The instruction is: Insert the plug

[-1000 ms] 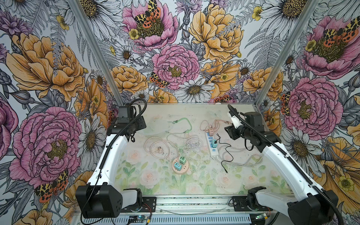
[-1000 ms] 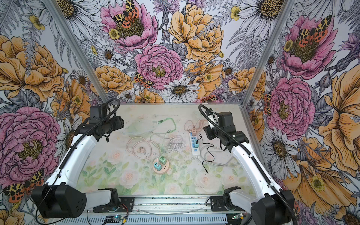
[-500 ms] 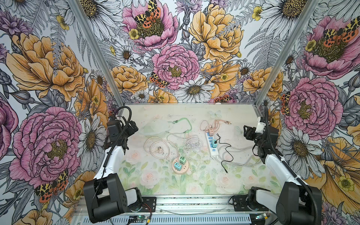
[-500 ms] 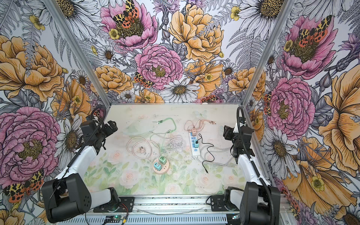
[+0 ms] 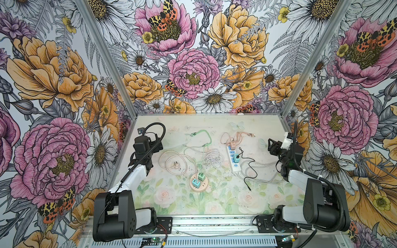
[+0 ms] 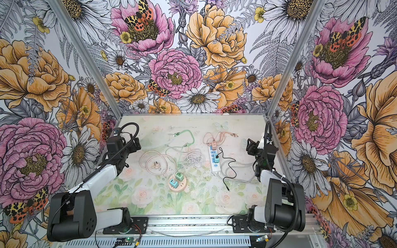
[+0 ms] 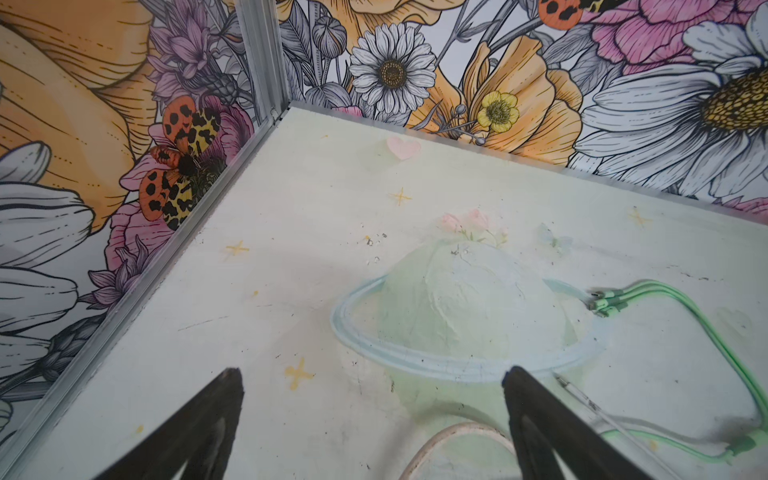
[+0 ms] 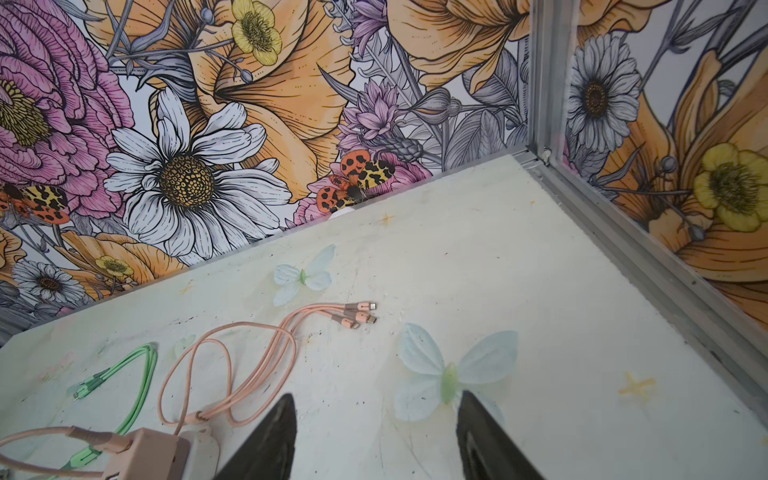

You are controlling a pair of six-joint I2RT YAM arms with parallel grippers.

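A white power strip [image 5: 233,160] lies right of the table's middle in both top views. A teal plug [image 5: 236,158] with a thin black cable sits in it, and a pink plug [image 5: 230,142] sits at its far end. A loose pink-white plug [image 5: 175,165] lies inside its coiled cord, left of centre. My left gripper [image 7: 374,370] is open and empty by the left wall [image 5: 158,143], over bare table. My right gripper [image 8: 377,395] is open and empty near the right wall [image 5: 271,146], well clear of the strip.
A round pink socket hub [image 5: 198,182] with two teal-green plugs sits at front centre. A green cable [image 5: 206,137], a white coil [image 5: 212,160], a pink multi-tip cable [image 8: 291,328] and a grey cord [image 5: 262,171] sprawl across the mat. Metal frame rails edge the table.
The right arm has drawn back from the middle toward its own side wall. The right gripper has left the area by the power strip. Plugs and cables lie as before.
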